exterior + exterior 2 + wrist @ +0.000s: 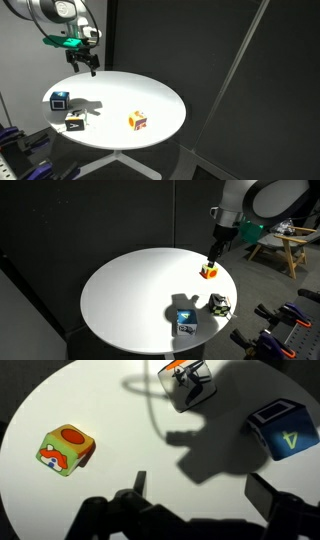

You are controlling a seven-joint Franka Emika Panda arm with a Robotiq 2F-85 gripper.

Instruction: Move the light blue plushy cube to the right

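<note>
The light blue plushy cube (60, 100) sits on the round white table (150, 95) near its edge. It also shows in an exterior view (184, 317) and at the right of the wrist view (283, 428). My gripper (86, 63) hangs well above the table, apart from all the cubes, and shows in an exterior view (213, 252). In the wrist view my gripper (200, 495) is open and empty, with bare table between its fingers. The light blue cube lies to the upper right of the fingers there.
A black cube with red-orange marks (76, 120) (220, 304) (188, 382) lies next to the blue cube. An orange-yellow-white cube (138, 121) (208, 271) (65, 450) lies apart from them. Dark curtains surround the table. A wooden chair (285, 245) stands behind.
</note>
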